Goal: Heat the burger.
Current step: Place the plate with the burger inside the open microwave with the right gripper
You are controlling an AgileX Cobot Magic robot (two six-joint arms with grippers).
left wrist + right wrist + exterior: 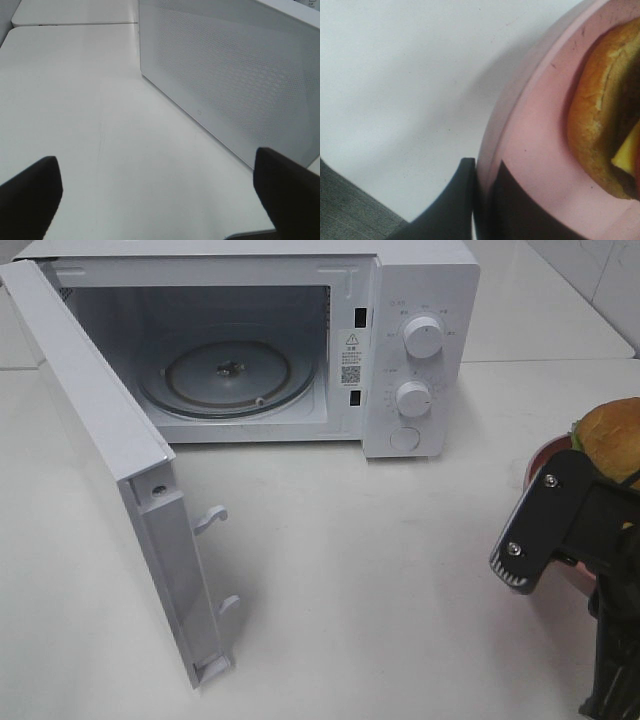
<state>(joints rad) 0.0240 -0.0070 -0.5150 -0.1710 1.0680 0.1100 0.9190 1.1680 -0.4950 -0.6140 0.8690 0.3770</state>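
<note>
exterior high view: the microwave (300, 340) fills the upper half of the frame, its door (110, 470) swung out toward the lower left, so the cavity and glass turntable (228, 375) stand bare to receive food. the burger (612, 440) sits at the right edge of the frame, about mid-height, on a pink plate (540, 462) over the white worktop (380, 590), well apart from the oven mouth. the right hand (530, 540) meets the plate from the lower right. its wrist view shows one dark finger (457, 200) outside the rim and the other on the plate's inner surface, pinched narrowly on the rim, the burger near but untouched. gripping the plate rather than the bun probably spares the stacked layers. the plate is lifted off the worktop. the left hand (160, 200) is absent from the exterior view. its wrist view shows the fingertips spread wide and holding nothing, beside a dotted white panel of the microwave, seemingly parked clear of the loading path. judged stage: loading barely begun; the plate must travel up and left into the cavity, and a thin rim grip risks tilt
</note>
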